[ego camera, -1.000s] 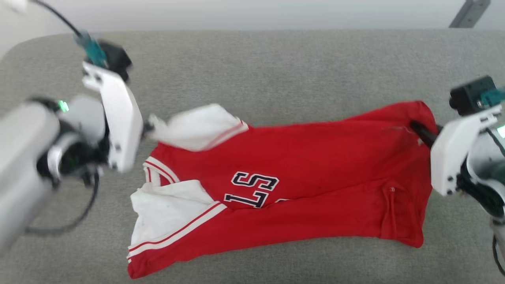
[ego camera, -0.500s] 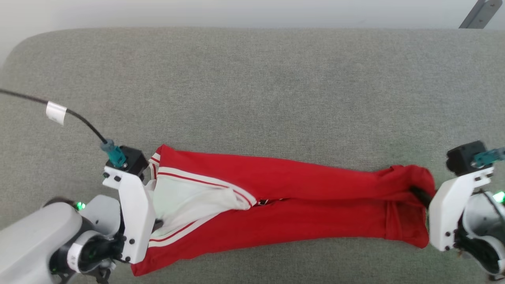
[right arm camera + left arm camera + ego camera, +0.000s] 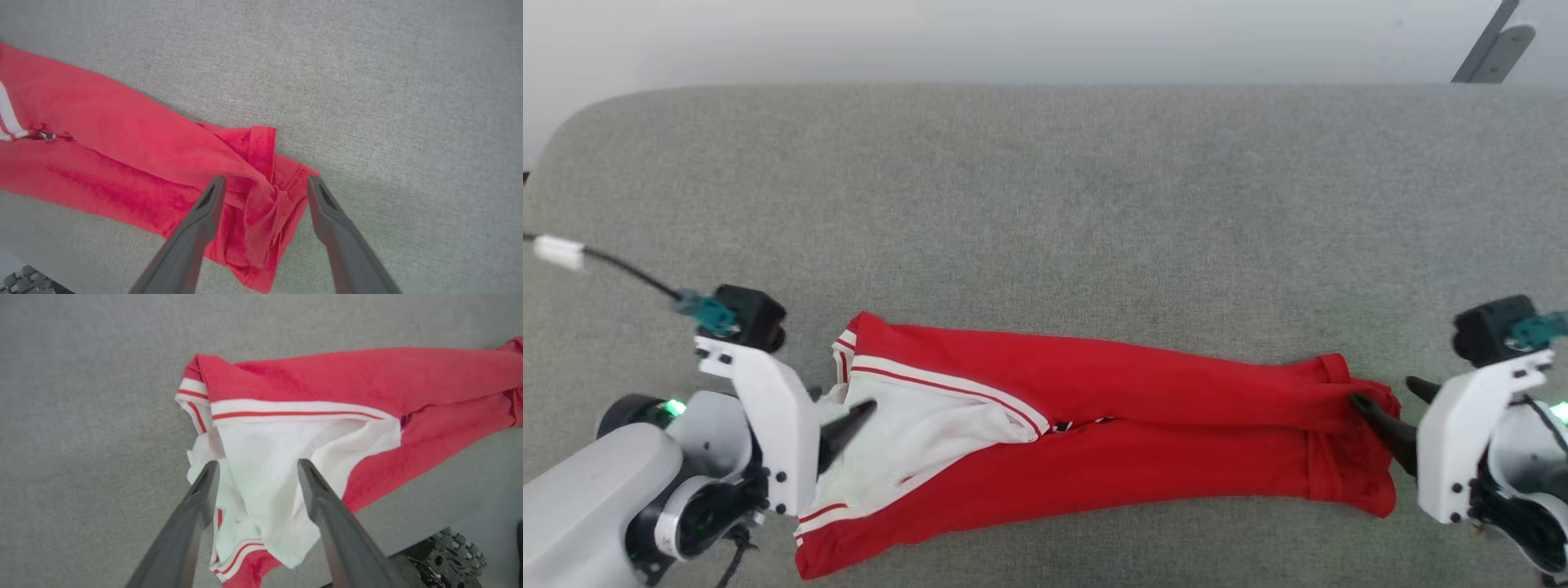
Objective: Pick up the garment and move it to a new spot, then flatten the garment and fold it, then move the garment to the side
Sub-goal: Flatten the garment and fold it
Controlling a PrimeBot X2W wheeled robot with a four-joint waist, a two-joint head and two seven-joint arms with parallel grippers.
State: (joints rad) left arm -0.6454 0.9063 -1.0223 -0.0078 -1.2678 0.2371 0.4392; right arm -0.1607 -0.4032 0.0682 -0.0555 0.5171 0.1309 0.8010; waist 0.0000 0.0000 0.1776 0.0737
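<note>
The garment (image 3: 1143, 408) lies on the grey cushioned surface (image 3: 1045, 204) as a long narrow red strip running left to right, white sleeve panel and striped trim at its left end. My left gripper (image 3: 849, 418) hovers open over that white end, its fingers apart above the white fabric (image 3: 265, 445) with nothing pinched. At the strip's bunched right hem (image 3: 261, 204), my right gripper (image 3: 1384, 390) also stands open, one finger on each side above the red folds. In the wrist views the left gripper (image 3: 257, 467) and right gripper (image 3: 265, 179) show wide gaps.
The grey surface stretches far behind the garment and to both sides. A black cable (image 3: 613, 261) trails from my left wrist. A grey metal bracket (image 3: 1494, 45) shows at the top right. The surface's near edge and part of my base (image 3: 449, 555) lie close below the garment.
The garment, spread with its lettering up a second ago, was doubled over into a narrow strip. Both grippers, then shut on its ends, have opened and let go.
</note>
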